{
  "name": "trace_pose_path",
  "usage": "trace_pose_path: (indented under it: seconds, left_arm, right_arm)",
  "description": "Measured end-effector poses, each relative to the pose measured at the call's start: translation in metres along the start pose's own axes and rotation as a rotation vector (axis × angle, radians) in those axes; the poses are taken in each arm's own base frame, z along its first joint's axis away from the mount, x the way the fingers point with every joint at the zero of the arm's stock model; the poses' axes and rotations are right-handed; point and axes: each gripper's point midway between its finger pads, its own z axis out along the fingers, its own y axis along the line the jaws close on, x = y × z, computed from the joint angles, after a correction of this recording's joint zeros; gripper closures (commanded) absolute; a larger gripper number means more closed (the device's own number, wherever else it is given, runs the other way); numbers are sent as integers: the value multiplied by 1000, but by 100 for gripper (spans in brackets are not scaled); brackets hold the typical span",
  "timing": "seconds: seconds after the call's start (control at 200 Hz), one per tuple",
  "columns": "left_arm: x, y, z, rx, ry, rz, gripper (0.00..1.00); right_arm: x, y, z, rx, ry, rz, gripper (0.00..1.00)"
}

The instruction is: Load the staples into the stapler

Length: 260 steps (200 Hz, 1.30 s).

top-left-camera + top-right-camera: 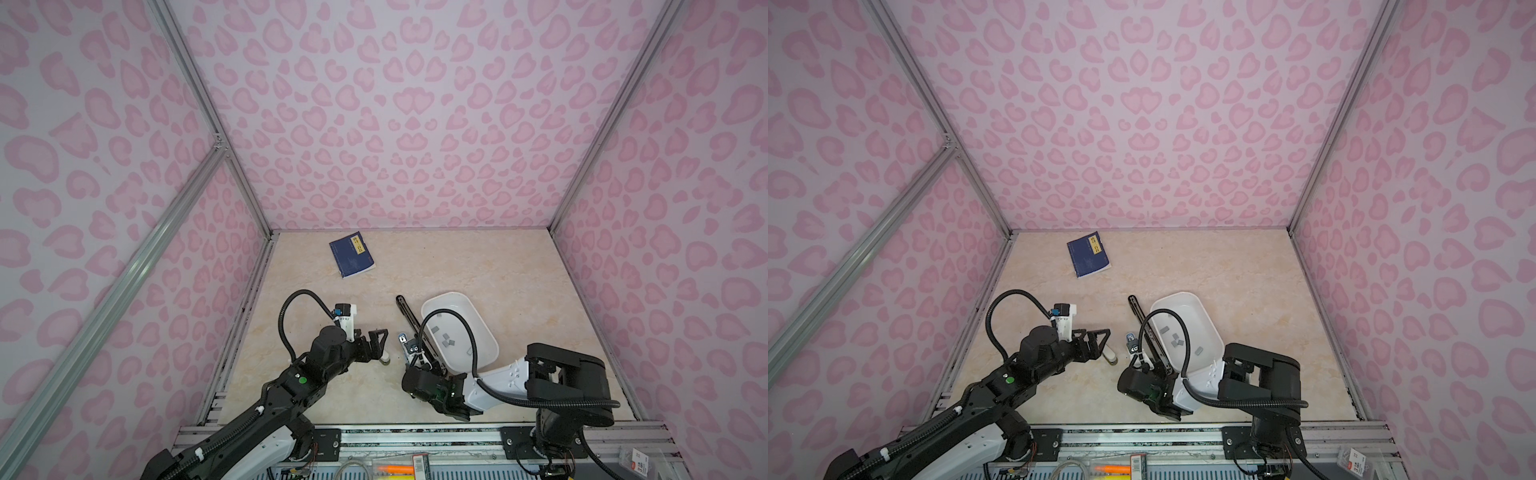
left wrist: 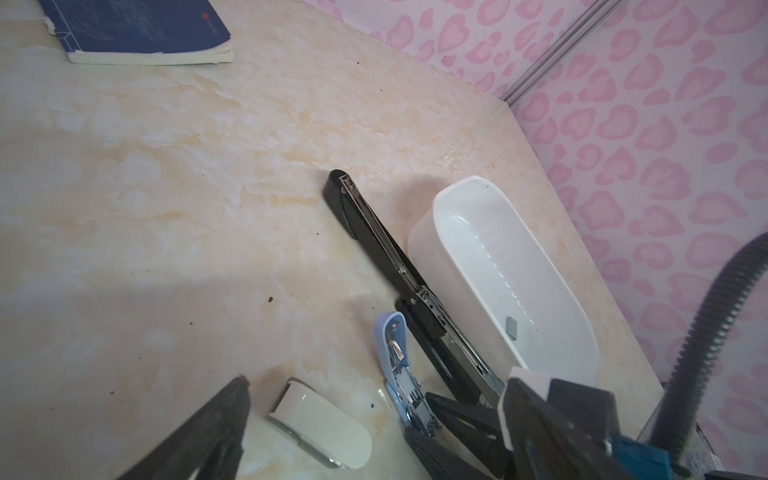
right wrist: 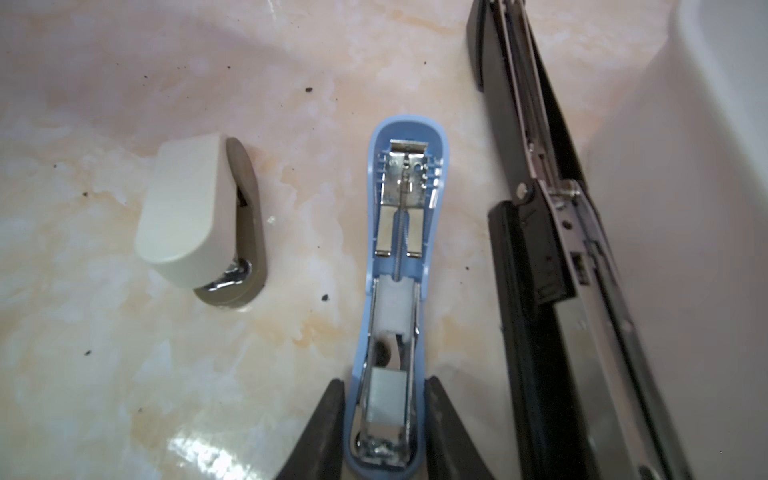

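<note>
The right claw (image 3: 384, 384) was clamped on the near end of the blue stapler (image 3: 401, 232), with one finger (image 3: 328, 419) against each side. That stapler lay hinged open flat on the table (image 1: 478, 266), and a grey block (image 3: 388, 395) of staples sat in its channel. More staples (image 1: 448, 341) lay loose in the white tray (image 1: 453, 296). The long black stapler (image 1: 408, 316), also opened flat, lay between the blue one and the tray, along the tray's wall. The right arm was folded low, its forearm running leftward along the near edge and its wrist turned toward the back wall. The left claw (image 1: 379, 345) stood wide apart, tilted down over the white stapler (image 1: 385, 358) and holding nothing. Its arm stretched diagonally from the near left corner. A notebook (image 1: 351, 254) lay far back.
</note>
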Motion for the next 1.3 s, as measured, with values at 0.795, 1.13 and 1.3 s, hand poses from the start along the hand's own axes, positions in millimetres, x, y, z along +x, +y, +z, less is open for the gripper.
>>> trace_pose_path:
  seconds: [0.795, 1.13, 1.3]
  left_arm:
    - [-19, 22, 15, -33, 12, -90, 4]
    - [-21, 19, 10, -11, -7, -80, 4]
    - [-22, 18, 9, -7, -13, -79, 4]
  right_arm:
    - [-13, 9, 15, -121, -32, -33, 54]
    - [-19, 18, 24, -129, -54, -32, 49]
    - [-22, 17, 28, -113, -68, -23, 60]
